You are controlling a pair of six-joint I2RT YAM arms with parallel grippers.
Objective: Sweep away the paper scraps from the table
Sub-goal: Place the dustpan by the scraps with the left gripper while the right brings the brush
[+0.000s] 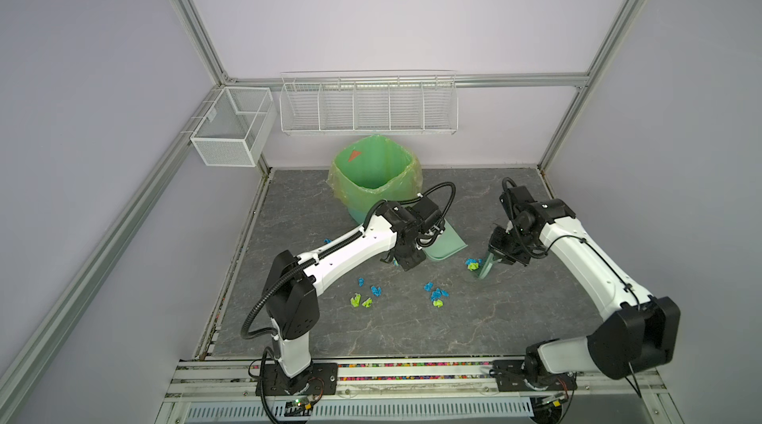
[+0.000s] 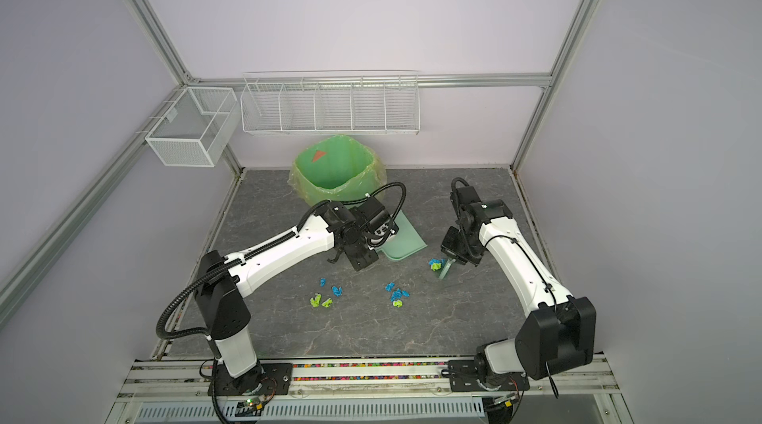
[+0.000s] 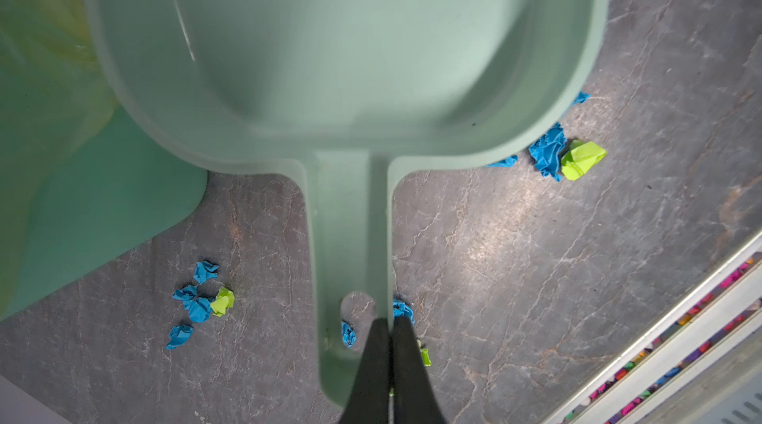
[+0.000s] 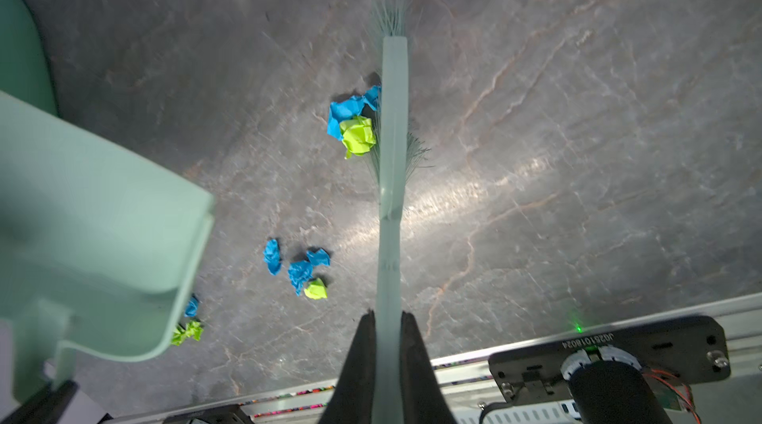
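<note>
Right wrist view: blue and lime paper scraps (image 4: 354,125) lie clustered on the table (image 4: 577,154), 2 wads touching the brush (image 4: 393,112), whose handle the right gripper (image 4: 387,319) clamps. Beside them, the left gripper (image 3: 389,327) pinches the dustpan (image 3: 350,50) handle, jaws nearly together.

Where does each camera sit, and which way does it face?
Top views: high above the arm bases, facing down and backward onto table, bin, left arm, right arm.
Left wrist: looks past shut left gripper along dustpan.
Right wrist: looks past shut right gripper along brush.
Shared: dustpan and paper scraps show in both wrist views.
</note>
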